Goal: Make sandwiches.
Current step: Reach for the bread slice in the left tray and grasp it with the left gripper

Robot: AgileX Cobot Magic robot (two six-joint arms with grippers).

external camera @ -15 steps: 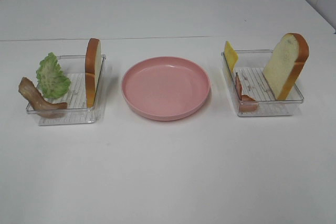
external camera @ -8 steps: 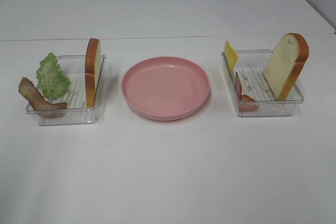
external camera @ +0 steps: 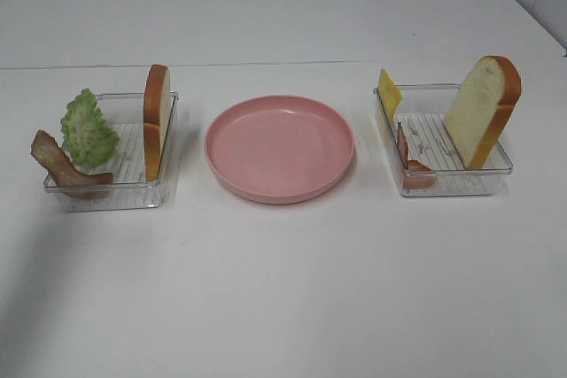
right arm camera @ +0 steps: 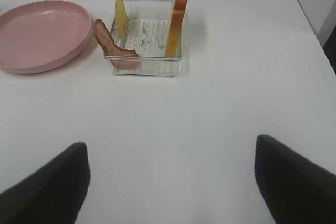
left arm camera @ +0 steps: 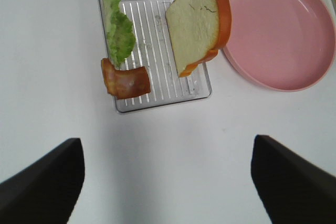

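Note:
In the exterior high view a bread slice point(external camera: 157, 121) stands on edge in the left clear tray point(external camera: 106, 199), with a green lettuce leaf point(external camera: 87, 128) and a bacon strip point(external camera: 62, 165). The right clear tray point(external camera: 452, 185) holds a leaning bread slice point(external camera: 481, 111), a yellow cheese slice point(external camera: 389, 93) and a bacon strip point(external camera: 411, 161). Neither gripper shows in this view. In the left wrist view my left gripper point(left arm camera: 165, 140) is open and empty, short of the tray with bread point(left arm camera: 197, 22), lettuce point(left arm camera: 118, 30) and bacon point(left arm camera: 126, 81). In the right wrist view my right gripper point(right arm camera: 170, 141) is open and empty, short of the bread point(right arm camera: 177, 17), cheese point(right arm camera: 121, 17) and bacon point(right arm camera: 113, 45).
A round pink plate point(external camera: 280, 185) lies empty between the two trays; it also shows in the left wrist view point(left arm camera: 294, 80) and in the right wrist view point(right arm camera: 31, 61). White table surface stretches in front of the trays and plate.

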